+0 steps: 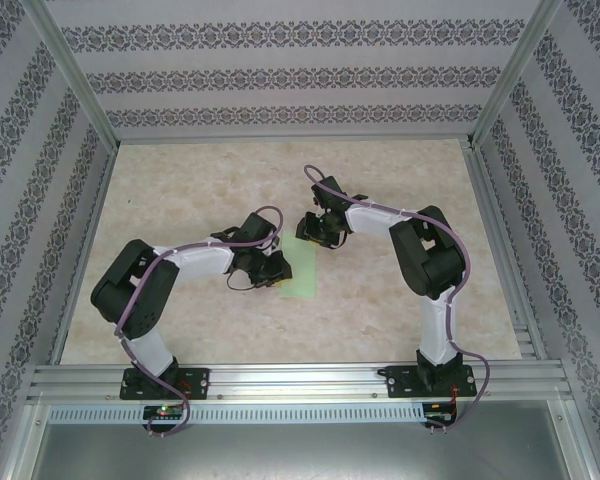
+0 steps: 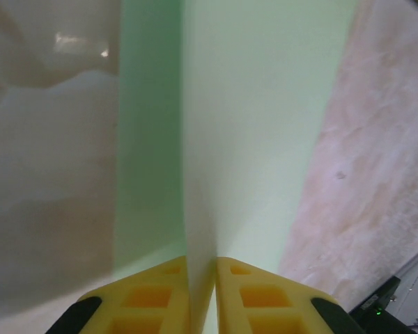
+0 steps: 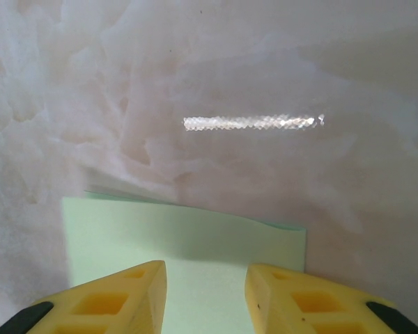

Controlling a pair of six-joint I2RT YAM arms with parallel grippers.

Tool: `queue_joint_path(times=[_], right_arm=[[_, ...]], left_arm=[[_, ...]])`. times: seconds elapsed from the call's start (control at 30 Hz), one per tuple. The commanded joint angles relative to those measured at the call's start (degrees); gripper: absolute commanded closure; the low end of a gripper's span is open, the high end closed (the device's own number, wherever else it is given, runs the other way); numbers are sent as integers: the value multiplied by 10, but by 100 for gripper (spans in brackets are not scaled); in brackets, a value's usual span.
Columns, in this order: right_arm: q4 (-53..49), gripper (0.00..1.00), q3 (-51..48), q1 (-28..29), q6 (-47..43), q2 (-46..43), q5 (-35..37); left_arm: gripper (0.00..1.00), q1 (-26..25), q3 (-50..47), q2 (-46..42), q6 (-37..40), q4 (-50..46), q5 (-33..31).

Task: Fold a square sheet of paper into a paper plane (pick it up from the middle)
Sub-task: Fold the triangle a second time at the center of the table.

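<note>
Left wrist view, hazard: the thin square sheet of paper (image 2: pixel 265 139), drawn up as a ridge near mid-table, could slip free or take a crooked crease if the pinch sits off-centre. Left gripper (image 2: pixel 202 263): yellow fingers closed on that ridge. Right gripper (image 3: pixel 205 278): jaws apart, holding nothing, over the sheet's flat part; marbled table (image 3: pixel 265 69) beyond.

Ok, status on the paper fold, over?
Left claw pinching a raised fold of the paper. Right claw open over its far edge. Nothing in the way.
</note>
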Motion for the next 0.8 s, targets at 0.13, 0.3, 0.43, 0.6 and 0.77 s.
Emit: queue_joint_path(times=[0.13,0.3,0.43,0.6,0.77], right_arm=[[-22,62,-32,-1,4,58,22],[-25,62,-31,-1,4,59,23],[-26,62,-30,-1,4,59,22],[-26,62,-31,-2,1,55,16],[-27,62,-30,-5,-1,45,2]], left_arm=[[69,-8,8,-19,-9,30,31],[66,-8,-2,-42,-35,102,73],[66,-8,-5,-42,-66,155,93],[63,-8,10,-15,-67,163,85],[59,-8,25,11,-69,176,77]])
